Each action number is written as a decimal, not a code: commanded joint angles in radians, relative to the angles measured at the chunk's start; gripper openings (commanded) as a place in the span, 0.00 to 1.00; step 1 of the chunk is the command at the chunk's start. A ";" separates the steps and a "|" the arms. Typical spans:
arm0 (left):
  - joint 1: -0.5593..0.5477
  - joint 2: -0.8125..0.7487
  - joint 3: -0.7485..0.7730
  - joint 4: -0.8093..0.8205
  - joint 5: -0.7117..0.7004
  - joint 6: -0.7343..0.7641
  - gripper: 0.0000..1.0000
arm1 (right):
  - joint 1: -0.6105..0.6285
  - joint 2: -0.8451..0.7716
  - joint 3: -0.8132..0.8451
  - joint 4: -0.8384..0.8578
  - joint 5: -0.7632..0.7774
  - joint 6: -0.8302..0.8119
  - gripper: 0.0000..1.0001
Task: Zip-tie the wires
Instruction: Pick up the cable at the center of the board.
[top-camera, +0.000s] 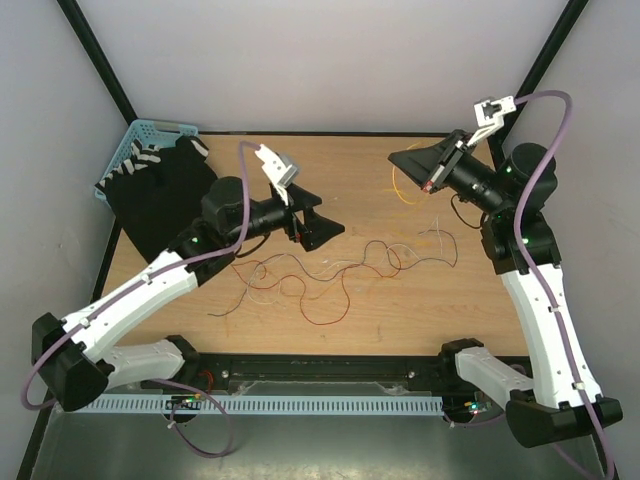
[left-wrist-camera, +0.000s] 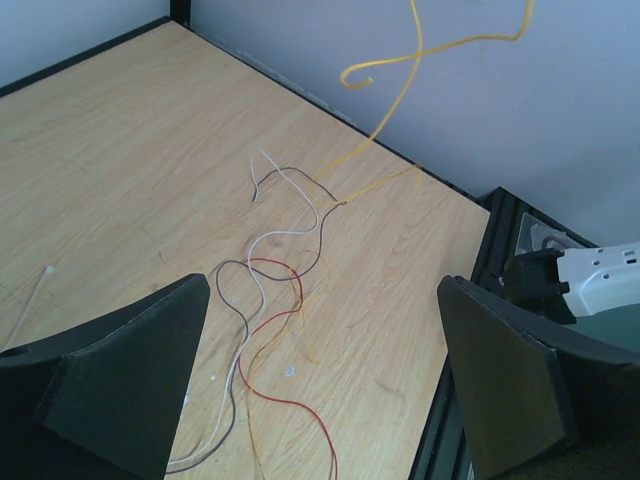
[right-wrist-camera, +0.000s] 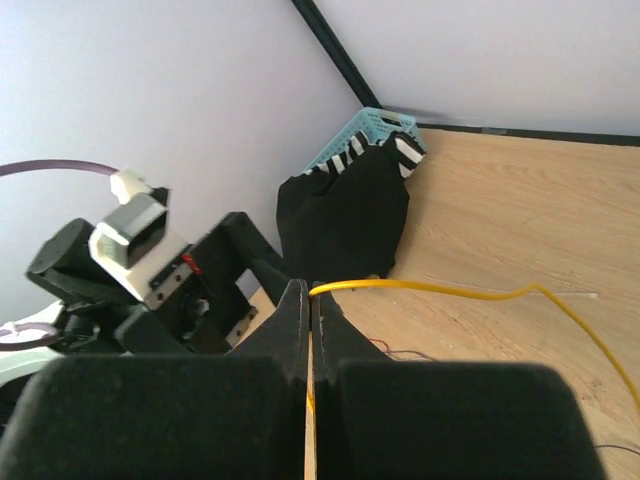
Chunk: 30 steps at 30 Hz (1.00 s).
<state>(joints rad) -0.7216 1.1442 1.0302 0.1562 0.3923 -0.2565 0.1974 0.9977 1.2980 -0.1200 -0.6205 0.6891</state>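
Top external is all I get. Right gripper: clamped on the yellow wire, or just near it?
Observer: Clamped. Right wrist view shows the right gripper shut, the yellow wire coming out between its fingertips.
Operator: Left gripper holding anything?
Observer: No. The left gripper is wide open and empty; red, brown and white wires lie on the table below it.
Operator: Zip tie?
Observer: A pale straight strip, likely the zip tie, lies flat on the table, apart from the wires.
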 joint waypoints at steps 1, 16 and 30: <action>-0.024 0.020 -0.054 0.116 -0.080 -0.004 0.99 | 0.000 -0.048 0.000 0.107 -0.069 0.064 0.00; -0.051 0.201 -0.258 0.680 -0.302 -0.176 0.99 | -0.001 -0.093 -0.004 0.242 -0.125 0.196 0.00; -0.170 0.350 -0.275 0.956 -0.136 -0.215 0.99 | -0.001 -0.109 0.002 0.256 -0.125 0.205 0.00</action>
<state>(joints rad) -0.8669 1.5032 0.7670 1.0161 0.2329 -0.4870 0.1974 0.9085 1.2964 0.0685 -0.7265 0.8612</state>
